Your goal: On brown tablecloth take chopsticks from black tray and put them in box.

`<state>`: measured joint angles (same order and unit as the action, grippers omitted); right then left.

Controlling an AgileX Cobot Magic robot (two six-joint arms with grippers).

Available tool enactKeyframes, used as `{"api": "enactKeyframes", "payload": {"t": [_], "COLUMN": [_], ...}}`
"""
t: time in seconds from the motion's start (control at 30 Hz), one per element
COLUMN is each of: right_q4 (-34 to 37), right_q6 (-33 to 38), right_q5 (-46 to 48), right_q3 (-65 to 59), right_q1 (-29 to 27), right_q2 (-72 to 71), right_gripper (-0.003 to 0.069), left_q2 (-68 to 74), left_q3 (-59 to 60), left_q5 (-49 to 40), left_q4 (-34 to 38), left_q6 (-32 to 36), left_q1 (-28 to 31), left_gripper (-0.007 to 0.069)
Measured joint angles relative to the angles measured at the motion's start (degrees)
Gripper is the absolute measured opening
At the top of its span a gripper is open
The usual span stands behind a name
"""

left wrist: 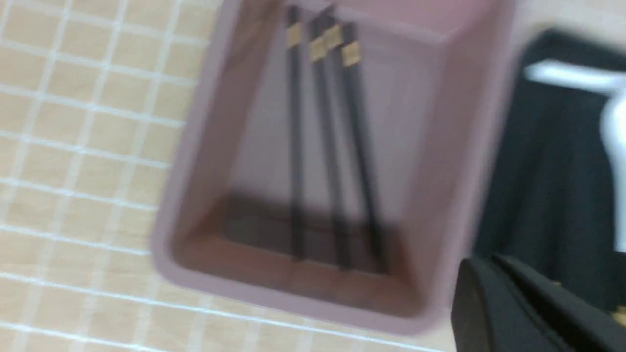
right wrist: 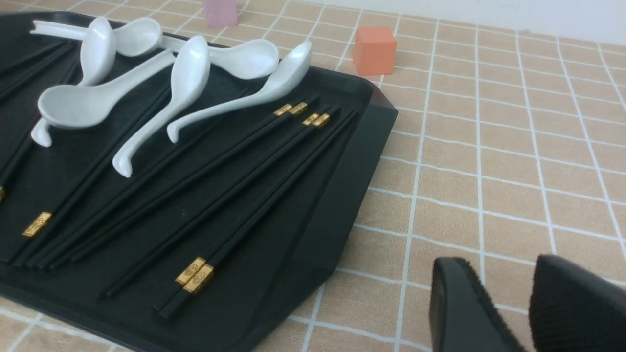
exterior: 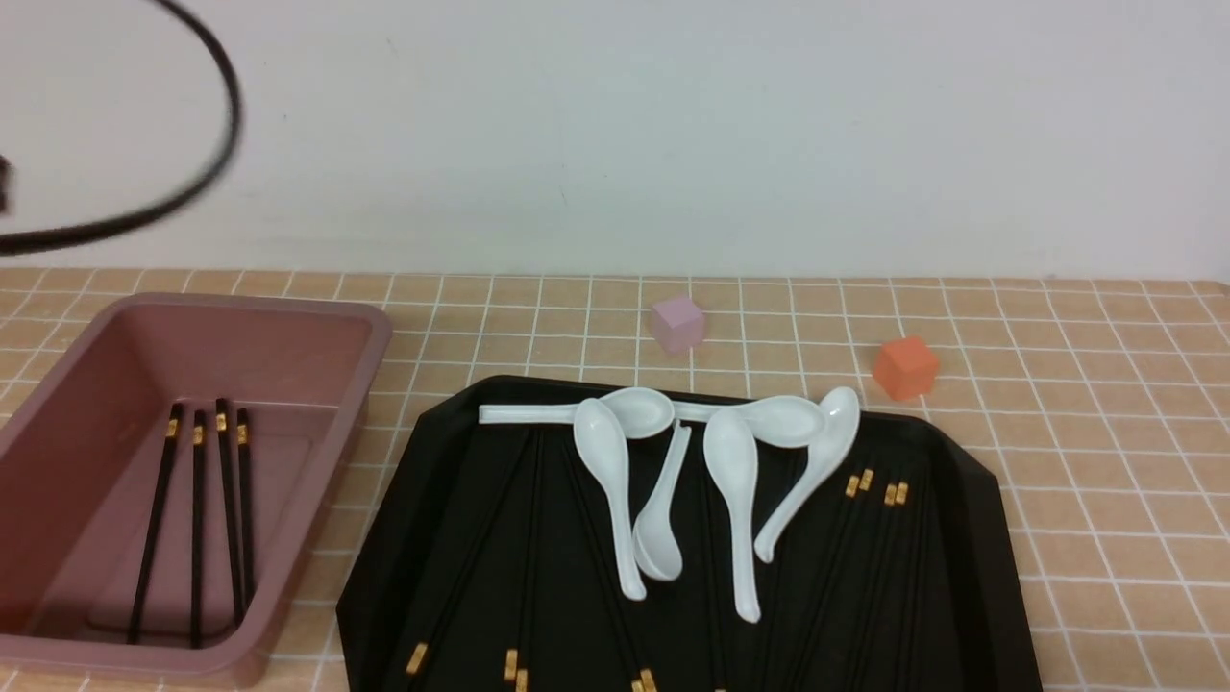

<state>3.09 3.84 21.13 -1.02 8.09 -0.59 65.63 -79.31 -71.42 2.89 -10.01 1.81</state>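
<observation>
Four chopsticks (exterior: 197, 519) lie in the box (exterior: 380, 327), left of the black tray (exterior: 971, 538); others lie on the tray, some under spoons (exterior: 615, 481). The left gripper (left wrist: 481, 269), left of the tray, is closed on nothing visible. The right gripper (right wrist: 503, 268), right of the tray, is parted and empty. The deposit appears complete. Next, grasp an unobstructed tray chopstick.

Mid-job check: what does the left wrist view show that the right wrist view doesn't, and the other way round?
Only the left wrist: the box with four chopsticks lying inside, and the left gripper, shut. Only the right wrist: the tray chopsticks in clear detail, the orange cube, the pink cube, and the right gripper, open. Both: the black tray, white spoons and the brown tablecloth.
</observation>
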Motion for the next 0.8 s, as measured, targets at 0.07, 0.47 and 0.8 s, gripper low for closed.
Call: {"api": "enactKeyframes", "payload": {"t": [0.07,0.47,0.8], "right_q4": [0.0,0.0,0.0], "right_q6": [0.0,0.0,0.0], "right_q5": [0.0,0.0,0.0], "right_q3": [0.0,0.0,0.0], "right_q1": [0.0,0.0,0.0], "right_q2": [0.0,0.0,0.0], "right_gripper": [0.0240,0.0240,0.0240], "left_q2": [-4.9,-38.7,-51.2], "left_q3": [2.4,37.6,57.2], "left_q5": [-0.2,16.0,26.6], "left_q4": [4.4,31.4,45.4], "left_q6": [1.1,17.9,19.3], "left_q1": [0.0,0.0,0.0], "left_gripper": [-0.0013,-0.0013,-0.0013]}}
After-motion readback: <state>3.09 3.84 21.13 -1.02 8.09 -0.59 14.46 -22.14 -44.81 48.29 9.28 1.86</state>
